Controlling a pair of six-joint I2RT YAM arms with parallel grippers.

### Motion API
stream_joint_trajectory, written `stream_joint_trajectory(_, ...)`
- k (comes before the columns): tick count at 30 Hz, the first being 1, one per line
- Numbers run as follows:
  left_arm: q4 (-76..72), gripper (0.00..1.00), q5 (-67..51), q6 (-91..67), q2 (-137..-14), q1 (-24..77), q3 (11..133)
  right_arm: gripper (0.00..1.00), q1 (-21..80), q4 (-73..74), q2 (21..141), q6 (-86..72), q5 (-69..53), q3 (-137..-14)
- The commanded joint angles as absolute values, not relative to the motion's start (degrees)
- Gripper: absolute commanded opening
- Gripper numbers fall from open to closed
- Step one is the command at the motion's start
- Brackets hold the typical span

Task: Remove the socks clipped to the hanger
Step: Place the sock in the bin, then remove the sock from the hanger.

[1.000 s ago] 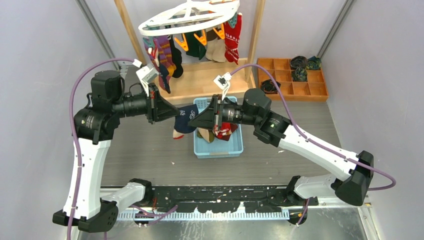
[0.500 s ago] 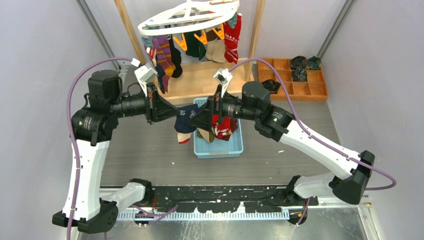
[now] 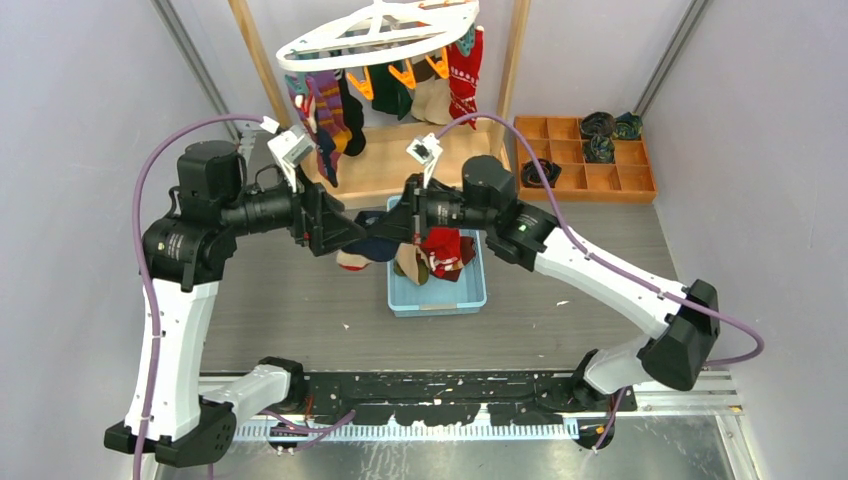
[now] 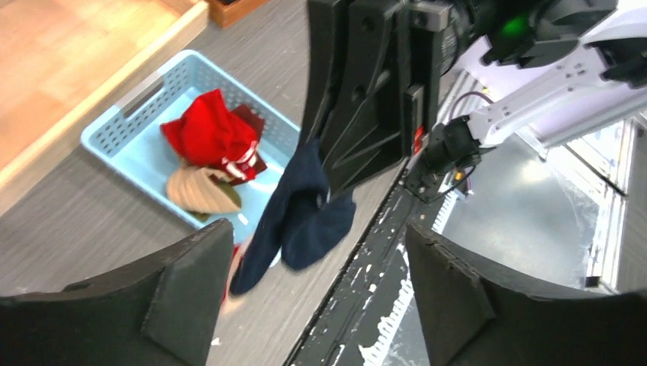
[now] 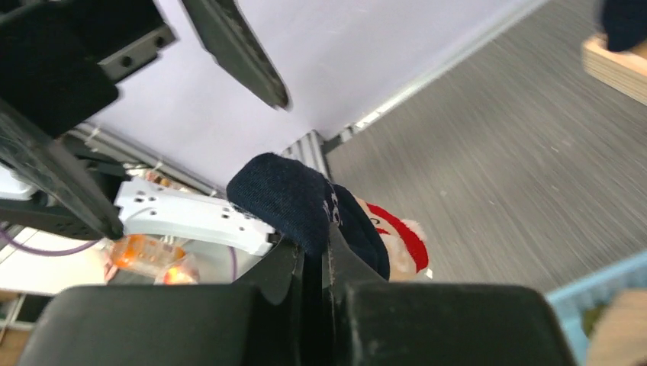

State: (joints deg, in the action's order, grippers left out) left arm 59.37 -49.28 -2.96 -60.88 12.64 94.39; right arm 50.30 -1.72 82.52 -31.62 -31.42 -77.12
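1. While my right gripper point(image 5: 314, 255) pinches the navy sock point(image 5: 297, 198) near the blue basket point(image 3: 470, 296), my left gripper point(image 4: 317, 232) gapes wide, holding nothing.
2. Other socks point(image 3: 462, 70) hang clipped to the hanger point(image 3: 330, 45).

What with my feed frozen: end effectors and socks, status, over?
Right end effector shut on soft navy fabric sock. Left end effector open, close facing it. Several mixed-colour socks clipped to white plastic oval hanger.

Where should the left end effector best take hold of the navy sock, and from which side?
Probably the loose lower half of the navy sock, from the left: it dangles free below the pinch of the right end effector, and the open left end effector faces it.
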Motion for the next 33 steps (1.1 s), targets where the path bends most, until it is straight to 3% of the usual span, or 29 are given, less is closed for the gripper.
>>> stream_joint_trajectory(1, 62.9, 0.90, -39.7, -0.3, -62.8, 12.7, 96.9, 0.01, 45.5, 2.6, 76.9, -31.5, -25.2, -71.7)
stream_joint_trajectory(9, 64.3, 1.00, -32.8, -1.1, -64.8, 10.1, 97.5, 0.00, 35.9, 7.8, 83.8, -27.8, -13.1, -64.8)
stream_joint_trajectory(12, 65.3, 1.00, -29.3, -1.1, -65.3, 7.9, 97.6, 0.08, 35.9, 8.9, 91.0, -26.1, -5.0, -65.7)
stream_joint_trajectory(13, 65.5, 1.00, -29.0, -1.0, -65.4, 6.5, 97.4, 0.21, 35.9, 9.0, 92.9, -26.1, -1.6, -66.1)
stream_joint_trajectory(15, 65.2, 1.00, -29.6, -0.8, -65.3, 2.7, 97.1, 0.58, 36.0, 9.1, 95.4, -25.8, 6.6, -66.5)
stream_joint_trajectory(16, 65.4, 1.00, -31.2, -0.7, -65.5, -0.6, 97.0, 0.68, 36.3, 8.7, 95.7, -25.7, 12.0, -66.5)
stream_joint_trajectory(21, 67.4, 0.99, -37.5, 2.6, -66.4, -9.1, 97.4, 0.90, 41.3, 3.9, 89.7, -22.5, 23.4, -67.0)
stream_joint_trajectory(25, 66.9, 0.99, -40.0, 3.8, -66.5, -9.8, 95.0, 0.99, 45.5, 1.3, 86.7, -20.3, 24.7, -72.9)
stream_joint_trajectory(33, 69.4, 0.99, -42.0, 3.2, -67.9, -10.7, 97.3, 1.00, 52.6, 0.9, 99.4, -12.0, 14.7, -96.1)
